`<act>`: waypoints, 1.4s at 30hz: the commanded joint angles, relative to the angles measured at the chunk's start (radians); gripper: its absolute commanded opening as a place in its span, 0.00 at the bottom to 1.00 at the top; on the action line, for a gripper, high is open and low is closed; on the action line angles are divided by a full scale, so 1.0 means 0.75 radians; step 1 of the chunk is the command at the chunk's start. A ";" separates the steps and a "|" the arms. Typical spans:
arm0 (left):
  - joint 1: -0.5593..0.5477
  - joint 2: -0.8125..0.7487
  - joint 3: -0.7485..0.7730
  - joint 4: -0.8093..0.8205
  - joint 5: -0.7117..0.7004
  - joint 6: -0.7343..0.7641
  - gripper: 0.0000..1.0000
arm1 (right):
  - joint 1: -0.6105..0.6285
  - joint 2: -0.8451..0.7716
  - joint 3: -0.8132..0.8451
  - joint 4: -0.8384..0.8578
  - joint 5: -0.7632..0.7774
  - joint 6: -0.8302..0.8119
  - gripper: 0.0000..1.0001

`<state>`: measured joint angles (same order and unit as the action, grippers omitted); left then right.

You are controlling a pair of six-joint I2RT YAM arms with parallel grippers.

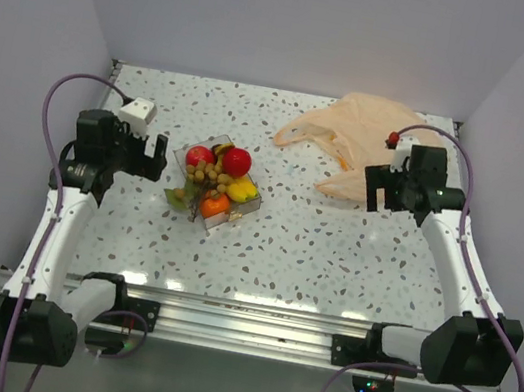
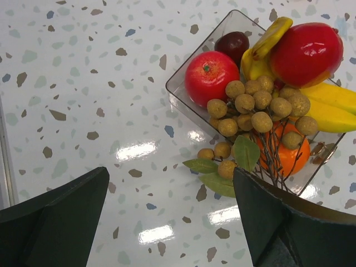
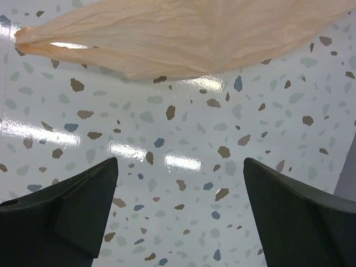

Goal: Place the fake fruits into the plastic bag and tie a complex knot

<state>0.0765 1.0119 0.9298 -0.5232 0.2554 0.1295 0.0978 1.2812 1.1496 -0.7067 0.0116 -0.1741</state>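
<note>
The fake fruits lie heaped in a clear tray (image 1: 239,208) left of centre: two red apples (image 1: 237,161), a yellow banana (image 1: 243,191), an orange piece (image 1: 214,204) and a tan grape cluster (image 1: 207,175). The left wrist view shows an apple (image 2: 211,78), the grapes (image 2: 261,108), a banana (image 2: 334,105), the orange (image 2: 286,156) and green leaves (image 2: 222,175). The peach-orange plastic bag (image 1: 359,137) lies flat at the back right and also shows in the right wrist view (image 3: 183,33). My left gripper (image 1: 154,159) (image 2: 171,183) is open and empty, left of the tray. My right gripper (image 1: 373,188) (image 3: 181,167) is open and empty over the bag's near edge.
A white camera housing sits on top of the left gripper. Grey walls close the table on the left, back and right. A metal rail (image 1: 240,319) runs along the near edge between the arm bases.
</note>
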 commanded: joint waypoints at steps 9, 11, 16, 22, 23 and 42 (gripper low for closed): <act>0.004 -0.038 0.036 0.084 -0.040 -0.099 1.00 | 0.005 0.191 0.314 0.089 -0.030 -0.081 0.99; 0.006 -0.046 0.034 0.104 -0.070 -0.136 1.00 | 0.019 0.324 0.443 0.106 0.003 -0.089 0.99; 0.004 -0.059 0.049 0.111 -0.056 -0.136 1.00 | 0.119 0.596 0.718 0.151 0.162 -0.140 0.99; 0.004 -0.044 0.077 0.029 0.021 -0.122 1.00 | 0.256 0.889 0.903 0.220 0.320 -0.197 0.98; 0.006 -0.046 0.075 0.025 0.028 -0.124 1.00 | 0.270 0.928 0.915 0.232 0.375 -0.207 0.98; 0.006 -0.085 -0.017 0.076 0.050 -0.095 1.00 | 0.317 1.153 0.868 0.350 0.756 -0.332 0.00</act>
<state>0.0769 0.9703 0.9298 -0.5018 0.2832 0.0456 0.3344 2.2200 1.7935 -0.4324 0.5461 -0.4324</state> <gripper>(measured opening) 0.998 0.064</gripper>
